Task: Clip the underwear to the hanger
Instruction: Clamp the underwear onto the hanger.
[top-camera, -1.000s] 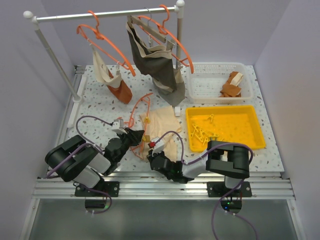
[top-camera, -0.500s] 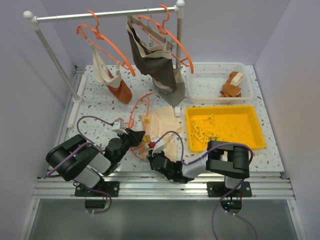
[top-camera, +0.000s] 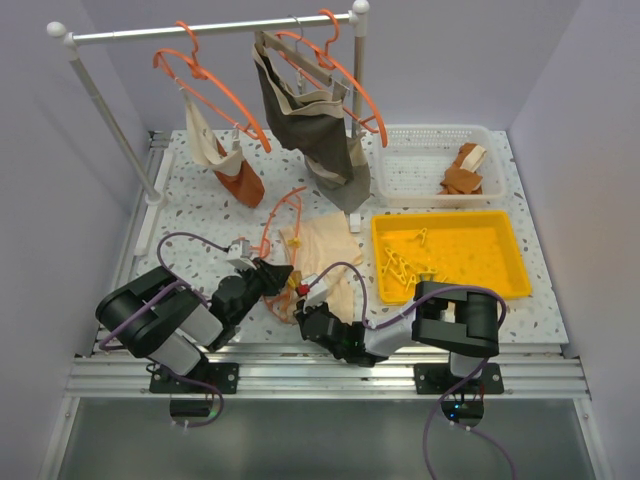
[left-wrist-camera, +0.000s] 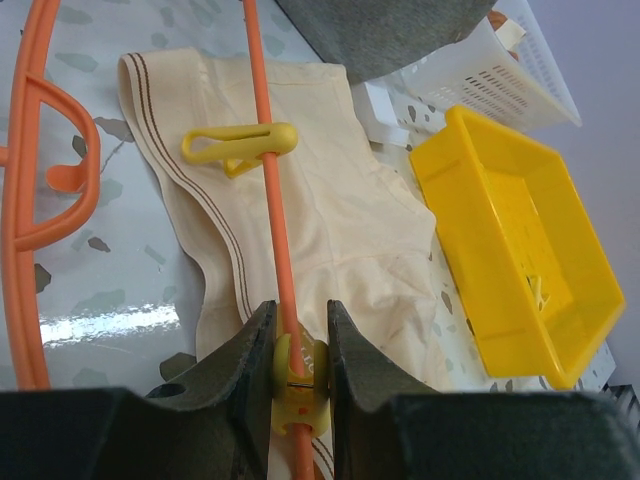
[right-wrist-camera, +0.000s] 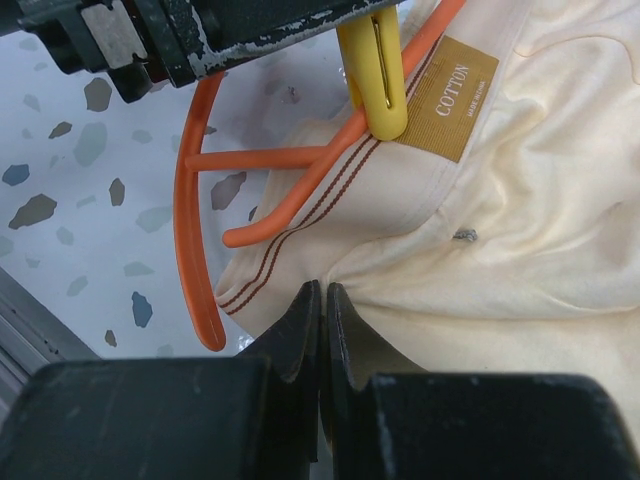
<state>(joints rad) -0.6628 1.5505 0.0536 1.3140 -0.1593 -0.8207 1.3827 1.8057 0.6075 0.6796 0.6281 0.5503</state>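
Pinching a yellow clip (left-wrist-camera: 292, 372) on the bar of the hanger (left-wrist-camera: 268, 190), my left tool (left-wrist-camera: 298, 330) stood narrow. My right tool (right-wrist-camera: 322, 296) was closed tight on the underwear (left-wrist-camera: 330, 200), by the near edge of the tabletop (top-camera: 190, 215). If the cloth slid, the clip might catch only the bar.

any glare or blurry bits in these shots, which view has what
Left wrist: bright glare patch on the table beside the underwear; left gripper, closed on a yellow clip, looks soft near the lens. Right wrist: cotton label is sharp, right gripper dark and slightly blurred. Top external: even light, soft shadows, no strong glare.
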